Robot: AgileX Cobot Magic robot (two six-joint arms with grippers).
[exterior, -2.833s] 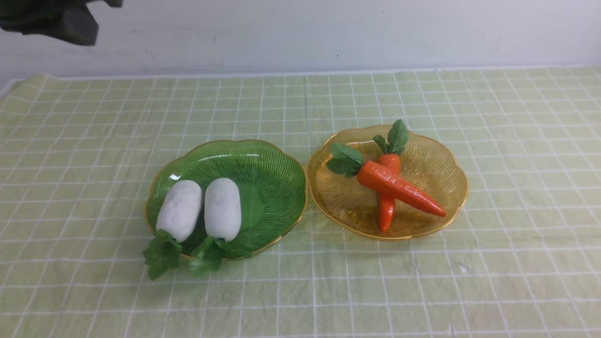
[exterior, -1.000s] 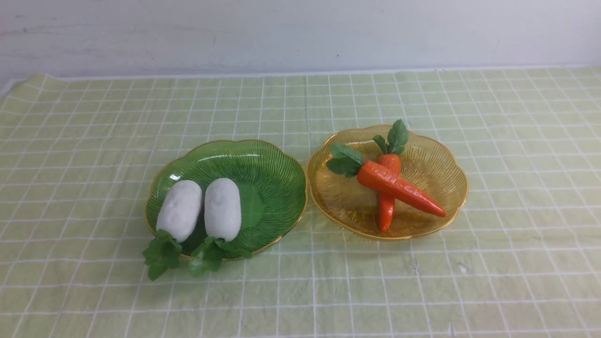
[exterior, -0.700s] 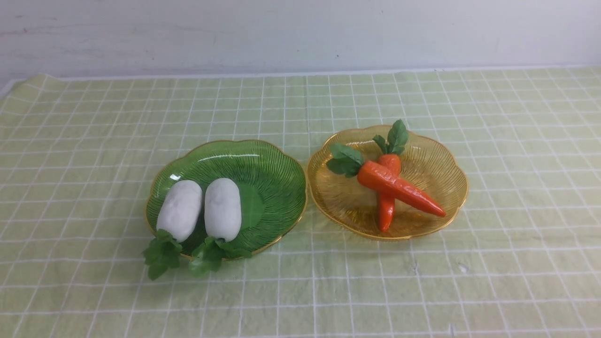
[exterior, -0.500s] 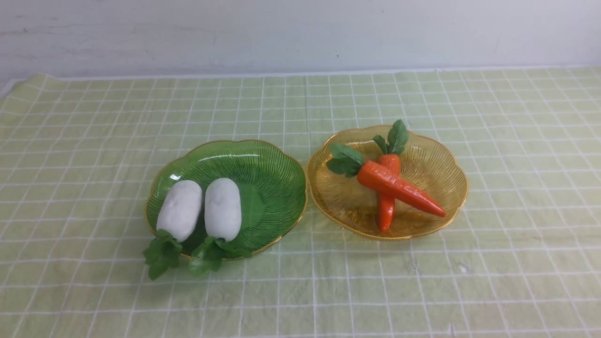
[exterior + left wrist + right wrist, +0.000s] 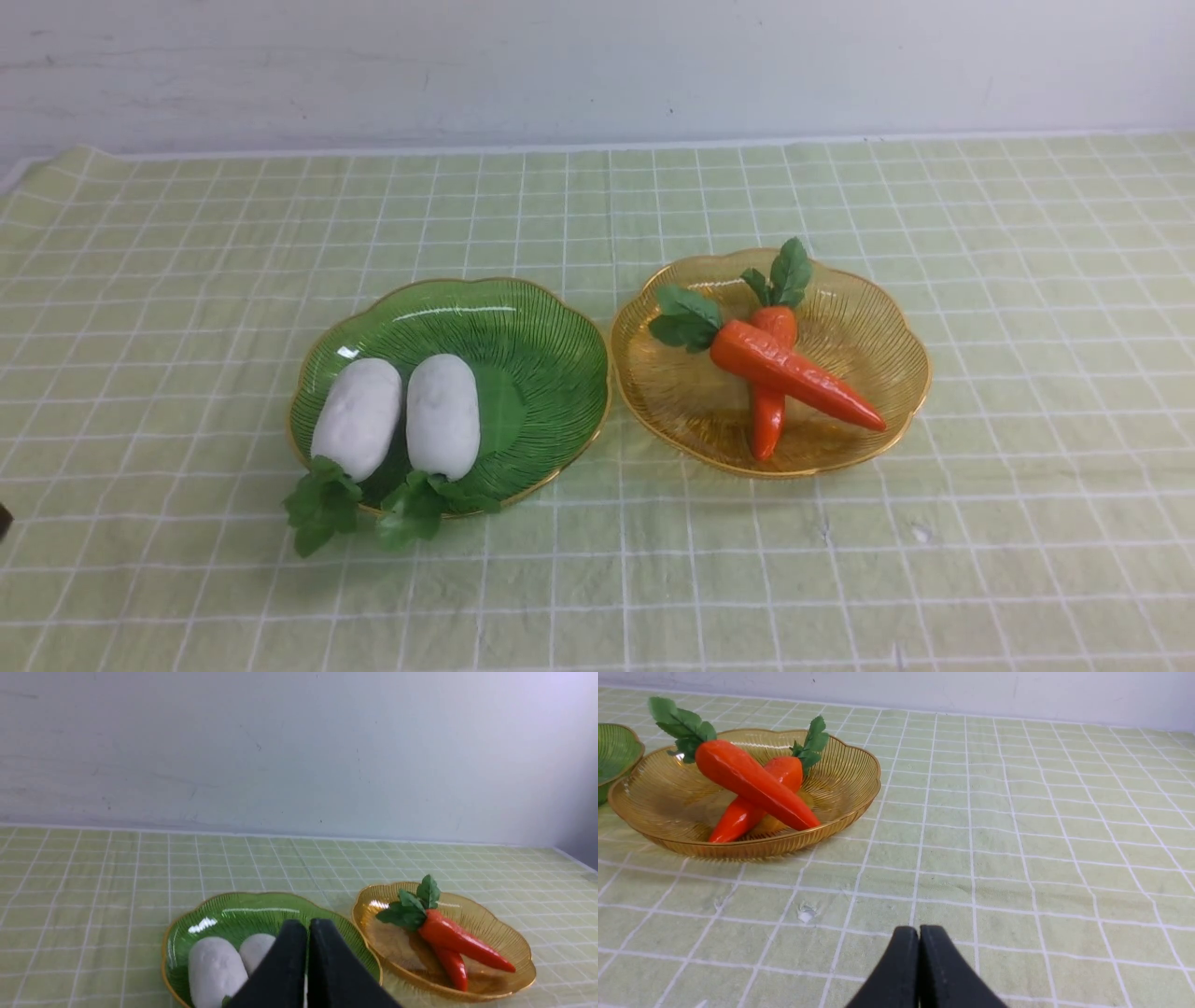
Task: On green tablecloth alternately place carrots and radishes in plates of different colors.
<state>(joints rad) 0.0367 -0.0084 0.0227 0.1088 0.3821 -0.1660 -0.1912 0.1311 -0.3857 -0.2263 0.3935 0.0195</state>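
2 glossy orange carrots [image 5: 789,373] lie crossed in amber plate [image 5: 878,308].

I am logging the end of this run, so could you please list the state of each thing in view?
Green plate: holds both radishes.
Radishes: lying side by side, leaves over the rim.
Amber plate: holds both carrots.
Carrots: crossed, the longer on top.
Left gripper: jaws shut, empty.
Right gripper: jaws shut, empty.
Green tablecloth: spread out, slightly wrinkled.
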